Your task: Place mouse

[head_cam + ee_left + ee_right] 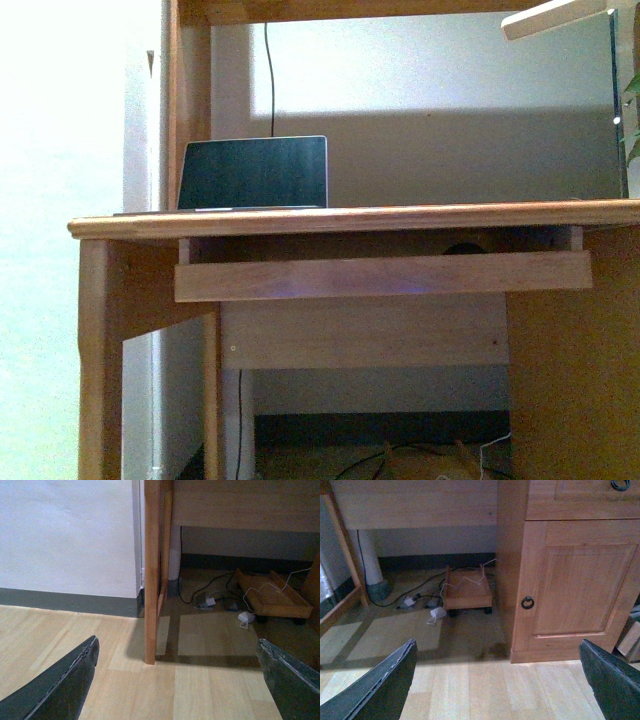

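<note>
A small dark rounded shape (462, 247), which looks like the mouse, sits in the shadowed gap between the wooden desk top (400, 217) and the pull-out shelf (380, 277); only its top shows. Neither arm appears in the front view. My left gripper (176, 642) is open and empty, low over the wooden floor near the desk's left leg (151, 580). My right gripper (497, 642) is open and empty, low over the floor in front of the desk's cabinet door (580, 585). The mouse shows in neither wrist view.
A laptop (253, 172) stands open on the desk at the left, with a cable (270, 70) running up behind it. Under the desk are a wheeled wooden tray (466, 592), loose cables and white adapters (437, 614). A white wall (65, 535) is left of the desk.
</note>
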Motion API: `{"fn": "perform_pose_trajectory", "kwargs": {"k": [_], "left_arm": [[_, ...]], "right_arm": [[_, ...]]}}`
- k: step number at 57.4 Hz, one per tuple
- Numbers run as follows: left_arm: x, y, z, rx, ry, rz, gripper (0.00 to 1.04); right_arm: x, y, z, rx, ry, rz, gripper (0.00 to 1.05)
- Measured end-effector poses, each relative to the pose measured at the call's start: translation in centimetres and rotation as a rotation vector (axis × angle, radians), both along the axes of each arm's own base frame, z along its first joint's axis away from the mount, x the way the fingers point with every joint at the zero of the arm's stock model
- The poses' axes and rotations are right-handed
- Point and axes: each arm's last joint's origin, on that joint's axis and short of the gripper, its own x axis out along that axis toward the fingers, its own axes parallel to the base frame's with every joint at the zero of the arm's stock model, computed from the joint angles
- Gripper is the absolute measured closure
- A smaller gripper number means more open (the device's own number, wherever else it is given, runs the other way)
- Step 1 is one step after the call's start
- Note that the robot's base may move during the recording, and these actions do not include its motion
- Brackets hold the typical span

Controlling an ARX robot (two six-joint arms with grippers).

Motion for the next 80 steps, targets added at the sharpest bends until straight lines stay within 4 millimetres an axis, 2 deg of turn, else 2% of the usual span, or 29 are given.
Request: {"fn": "perform_pose_trajectory", "kwargs": {"k": [80], "left_arm": [[0.0,0.0,0.0,0.0,0.0,0.0,0.08]], "right_arm": [[0.0,0.0,0.0,0.0,0.0,-0.001,0.07]]}}
